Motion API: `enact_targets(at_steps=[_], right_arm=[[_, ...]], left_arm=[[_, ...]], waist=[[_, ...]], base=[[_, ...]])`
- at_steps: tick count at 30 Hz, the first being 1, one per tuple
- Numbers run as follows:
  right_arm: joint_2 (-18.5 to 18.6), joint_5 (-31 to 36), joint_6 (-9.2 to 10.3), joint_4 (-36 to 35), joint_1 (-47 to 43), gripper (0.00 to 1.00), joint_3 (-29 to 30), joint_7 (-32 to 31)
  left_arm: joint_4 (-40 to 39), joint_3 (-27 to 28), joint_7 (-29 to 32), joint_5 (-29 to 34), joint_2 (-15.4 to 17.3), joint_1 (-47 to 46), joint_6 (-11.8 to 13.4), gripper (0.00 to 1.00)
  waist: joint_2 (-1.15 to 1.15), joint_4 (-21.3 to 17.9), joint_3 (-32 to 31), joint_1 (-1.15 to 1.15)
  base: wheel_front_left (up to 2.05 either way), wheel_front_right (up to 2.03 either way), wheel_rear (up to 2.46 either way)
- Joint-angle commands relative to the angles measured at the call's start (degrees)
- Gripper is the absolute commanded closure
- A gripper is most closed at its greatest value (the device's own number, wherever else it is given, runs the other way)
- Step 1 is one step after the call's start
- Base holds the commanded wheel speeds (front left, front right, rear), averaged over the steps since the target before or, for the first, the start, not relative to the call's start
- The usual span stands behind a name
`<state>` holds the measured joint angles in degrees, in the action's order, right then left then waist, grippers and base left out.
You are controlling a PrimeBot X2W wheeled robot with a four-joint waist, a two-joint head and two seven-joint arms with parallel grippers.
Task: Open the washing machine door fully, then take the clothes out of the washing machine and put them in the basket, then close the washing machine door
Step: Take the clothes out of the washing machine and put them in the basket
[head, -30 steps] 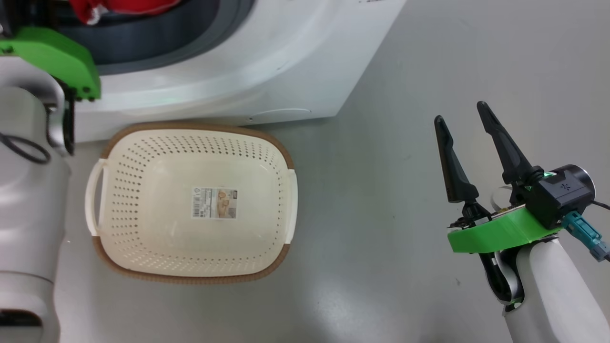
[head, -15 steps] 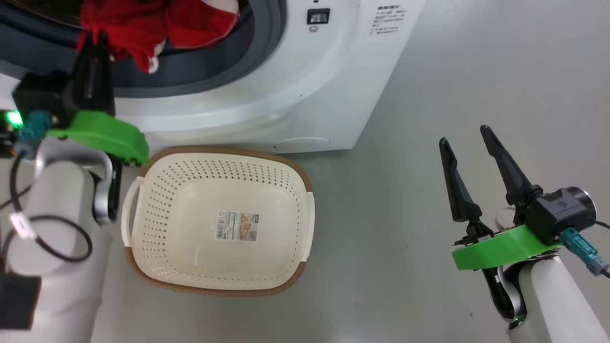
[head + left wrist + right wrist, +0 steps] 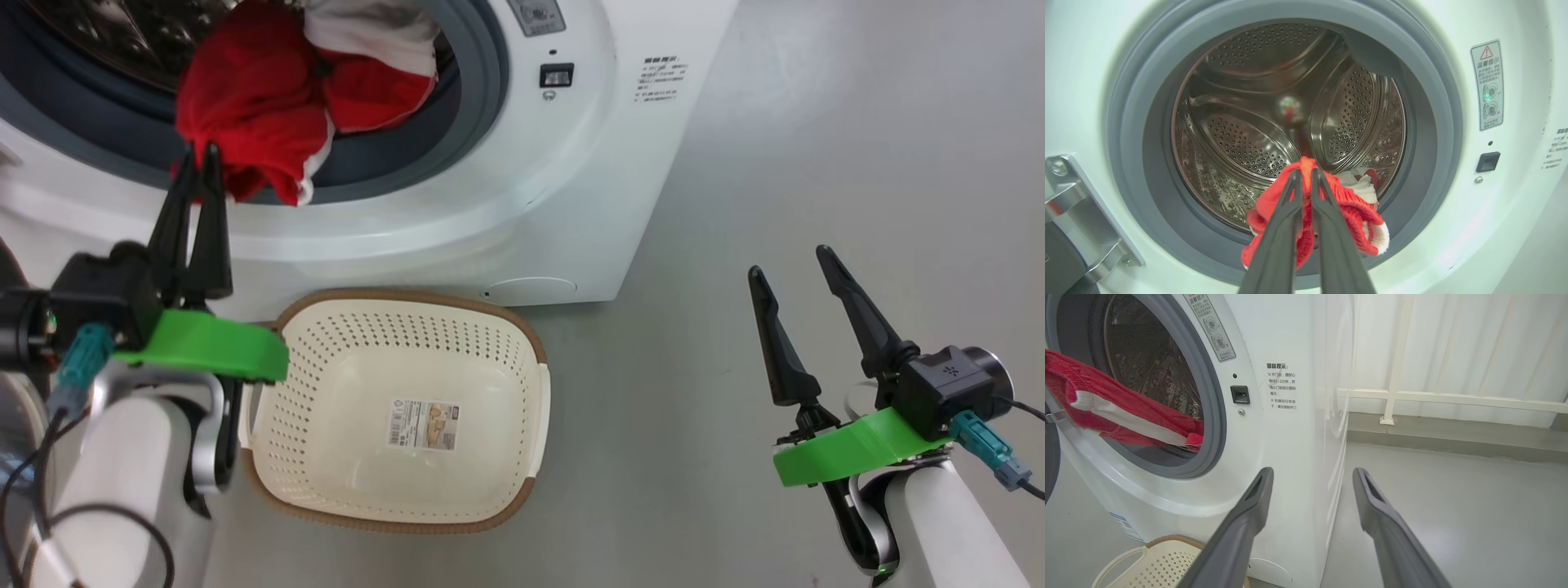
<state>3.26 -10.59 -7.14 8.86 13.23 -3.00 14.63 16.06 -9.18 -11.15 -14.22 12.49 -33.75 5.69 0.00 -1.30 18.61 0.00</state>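
Clamped tight: the left gripper (image 3: 202, 155) has the clothes (image 3: 261, 106) at the drum mouth!
The red bundle, white piece on top, hangs over the grey gasket (image 3: 482, 98) of the washing machine (image 3: 571, 204), pinched between 2 near-touching fingers (image 3: 1286, 228). The basket (image 3: 506, 351) sits on the floor (image 3: 694, 367) just below the opening. The right gripper (image 3: 789, 261) hovers well aside, fingers spread, holding nothing.
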Motion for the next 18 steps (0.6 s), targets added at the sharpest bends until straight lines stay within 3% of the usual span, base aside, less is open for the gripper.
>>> enact_targets(at_steps=[1, 11, 18], right_arm=[[-0.07, -0.11, -0.35, -1.23, -0.76, 0.0, -1.5, 0.37], [-0.16, -0.19, -0.35, -1.27, -1.47, 0.0, -1.34, 0.37], [-0.22, -0.35, -0.35, -1.28, -1.75, 0.0, -1.44, 0.37]], left_arm=[[-4.51, 2.31, 0.81, -0.24, 2.62, 1.8, 0.96, 1.0], [-21.19, 1.89, 5.71, 0.14, 2.87, 10.2, 4.11, 1.0], [-28.53, 1.35, 8.08, 1.22, 2.98, 13.77, 6.06, 1.0]], waist=[[0.0, 0.18, -0.84, 0.0], [0.0, 0.76, -1.92, 0.0], [0.0, 1.02, -2.28, 0.0]], base=[[0.0, 0.0, 0.0], [0.0, 0.0, 0.0], [0.0, 0.0, 0.0]])
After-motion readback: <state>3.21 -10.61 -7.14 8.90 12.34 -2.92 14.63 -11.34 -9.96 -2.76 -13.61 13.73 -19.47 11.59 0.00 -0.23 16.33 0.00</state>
